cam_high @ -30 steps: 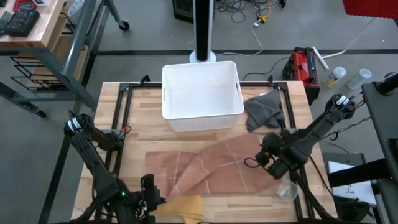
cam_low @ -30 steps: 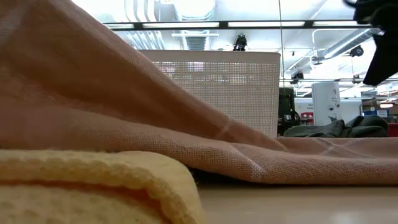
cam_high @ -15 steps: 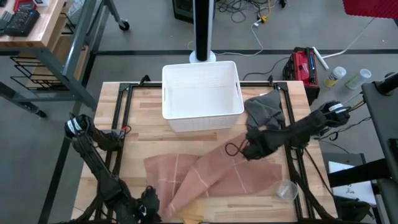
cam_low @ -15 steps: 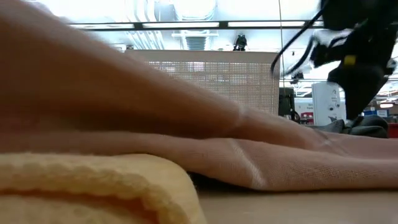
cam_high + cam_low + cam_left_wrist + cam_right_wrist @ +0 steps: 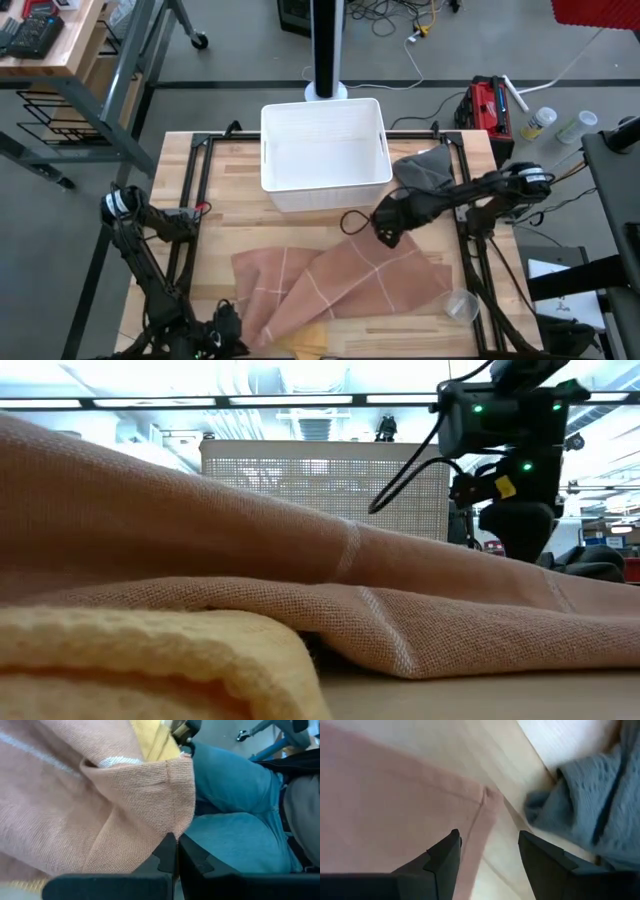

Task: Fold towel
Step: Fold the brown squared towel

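Towel (image 5: 340,285) cloth, pinkish with pale stripes, lies spread and partly doubled over on the table (image 5: 220,220), in front of the white basket (image 5: 322,155). The left hand (image 5: 172,851) sits at the near edge of the table with its fingers pressed together on a corner of the towel, which drapes up and over them; holding that corner pinned probably keeps one end anchored so the cloth can be drawn over itself. Just beyond this hand a folded yellow cloth (image 5: 150,660) lies under the towel's near edge, and a person's blue trousers (image 5: 235,810) show past it. The right hand (image 5: 487,852) hovers over the towel's far right corner, fingers (image 5: 445,857) spread apart and holding nothing, the corner lying flat between and slightly ahead of them. That stance suggests it is lined up to close on the corner, or has just let it down; the pictures alone do not settle which. Just beyond the right hand, and apart from the towel, a crumpled grey cloth (image 5: 425,175) rests beside the basket, and a small clear cup (image 5: 461,305) stands in front of it near the table's near right corner. The fold looks only partly made: one flap crosses the middle at a slant, edges not yet matched.
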Robot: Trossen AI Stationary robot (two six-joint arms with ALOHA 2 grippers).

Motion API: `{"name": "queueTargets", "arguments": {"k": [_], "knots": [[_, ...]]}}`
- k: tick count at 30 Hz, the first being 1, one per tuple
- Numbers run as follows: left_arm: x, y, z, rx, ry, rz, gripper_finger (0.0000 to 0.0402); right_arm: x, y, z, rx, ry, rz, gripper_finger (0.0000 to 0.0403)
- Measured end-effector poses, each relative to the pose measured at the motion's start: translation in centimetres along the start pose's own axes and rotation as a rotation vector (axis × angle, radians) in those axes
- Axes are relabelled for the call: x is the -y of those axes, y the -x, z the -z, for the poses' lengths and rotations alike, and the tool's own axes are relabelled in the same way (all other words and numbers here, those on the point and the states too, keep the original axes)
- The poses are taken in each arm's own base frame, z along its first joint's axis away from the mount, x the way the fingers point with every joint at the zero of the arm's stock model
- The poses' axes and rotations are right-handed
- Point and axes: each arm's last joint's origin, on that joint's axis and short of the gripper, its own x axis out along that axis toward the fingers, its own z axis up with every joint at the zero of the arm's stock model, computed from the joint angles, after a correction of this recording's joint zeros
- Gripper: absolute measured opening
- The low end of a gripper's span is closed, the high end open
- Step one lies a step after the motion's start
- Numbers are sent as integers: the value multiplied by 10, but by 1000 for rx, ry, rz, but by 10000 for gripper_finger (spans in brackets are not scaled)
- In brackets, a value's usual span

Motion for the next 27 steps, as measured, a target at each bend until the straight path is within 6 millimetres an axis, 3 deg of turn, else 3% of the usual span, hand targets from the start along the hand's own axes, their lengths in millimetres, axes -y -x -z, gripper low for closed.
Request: {"name": "queueTargets", "arguments": {"k": [10,18,22,27], "knots": [[-5,2,4,-9,41,-49,0,8,-17,-17,-33,13,-34,196],[-6,1,3,47,36,-63,0,-1,-39,-22,-77,115,-41,187],[-7,-2,4,60,28,-77,0,-5,-38,-26,-45,142,-123,154],[-9,-5,6,59,47,-95,0,-6,-37,-26,-56,161,-177,63]]}}
